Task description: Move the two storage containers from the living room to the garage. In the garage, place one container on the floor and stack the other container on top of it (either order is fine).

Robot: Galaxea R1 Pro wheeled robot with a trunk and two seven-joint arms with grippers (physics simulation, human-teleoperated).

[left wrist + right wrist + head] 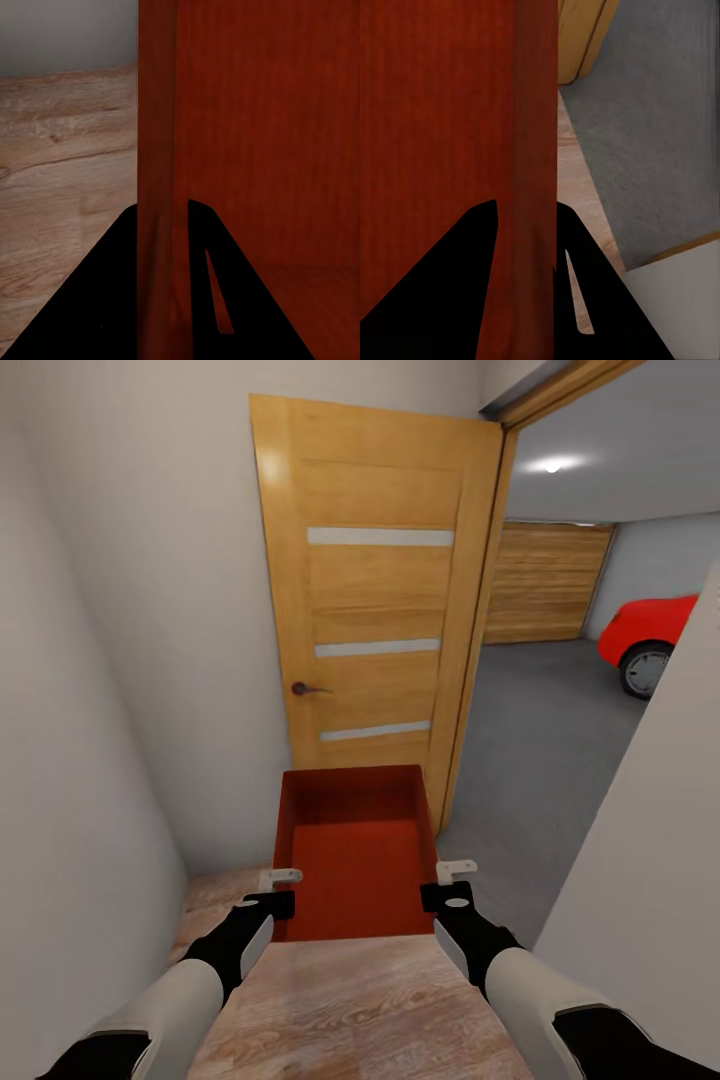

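Left gripper (pixel 279 890) and right gripper (pixel 447 882) clenched container (pixel 352 855) walls, lower centre; risk: clipping open door (pixel 378 590) upper centre, losing grip.

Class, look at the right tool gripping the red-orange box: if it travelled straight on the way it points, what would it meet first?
Probably the floor beneath the red-orange rectangular box. The right tool, clamped on the box's side wall, points down at it; depth is uncertain, and the box's bottom would likely touch first.
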